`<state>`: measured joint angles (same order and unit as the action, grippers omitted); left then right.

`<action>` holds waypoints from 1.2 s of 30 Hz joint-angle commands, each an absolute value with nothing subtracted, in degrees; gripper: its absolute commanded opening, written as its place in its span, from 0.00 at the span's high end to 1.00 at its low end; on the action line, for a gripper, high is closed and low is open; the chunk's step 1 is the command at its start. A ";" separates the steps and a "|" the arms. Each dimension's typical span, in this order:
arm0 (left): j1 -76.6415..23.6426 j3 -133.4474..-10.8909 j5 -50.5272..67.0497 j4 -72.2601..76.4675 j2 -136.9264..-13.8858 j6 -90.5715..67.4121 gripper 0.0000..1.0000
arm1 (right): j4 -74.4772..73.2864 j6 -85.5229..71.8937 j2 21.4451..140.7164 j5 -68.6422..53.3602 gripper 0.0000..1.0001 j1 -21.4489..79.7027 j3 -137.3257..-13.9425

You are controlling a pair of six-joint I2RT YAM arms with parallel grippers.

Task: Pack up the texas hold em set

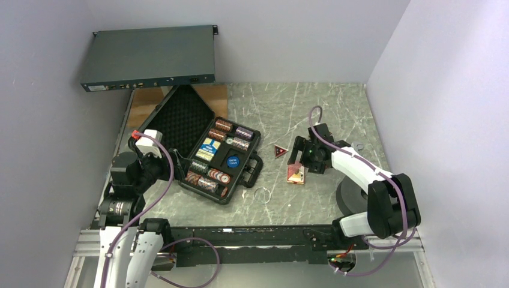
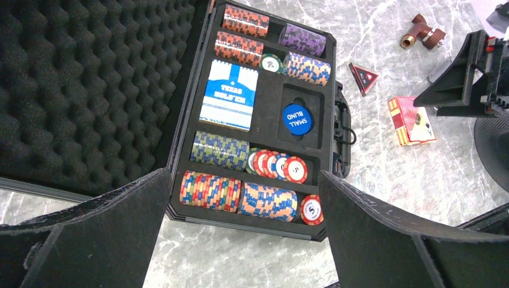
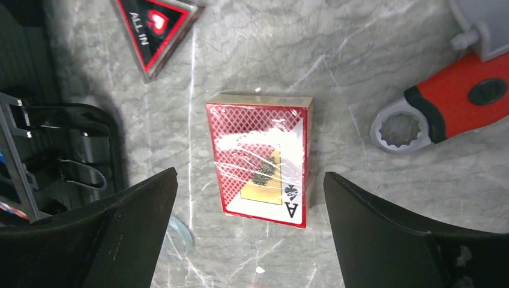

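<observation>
Wrench point(image 3: 447, 99) and triangular marker point(image 3: 155, 27) near red card box point(image 3: 261, 159), all apart.

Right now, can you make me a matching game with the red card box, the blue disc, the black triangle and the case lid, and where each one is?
Things:
1. red card box
2. blue disc
3. black triangle
4. case lid

Places:
A. in a pocket inside the case
B. swung open, foam showing
C. on the table, below the open right gripper
D. on the table, between the case and the red card box

Pairs: 1-C, 2-A, 3-D, 4-B
</observation>
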<state>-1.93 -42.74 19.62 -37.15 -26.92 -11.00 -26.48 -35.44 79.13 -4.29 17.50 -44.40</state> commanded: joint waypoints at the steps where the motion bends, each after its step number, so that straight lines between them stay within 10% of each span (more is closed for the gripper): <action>1: -1.98 -42.98 20.08 -35.24 -27.12 -10.37 0.01 | -30.66 -33.54 76.89 -1.77 0.05 18.15 -47.83; 36: -2.01 -42.89 18.00 -35.56 -25.14 -10.12 0.01 | -36.49 -30.89 88.19 7.87 0.05 27.35 -54.13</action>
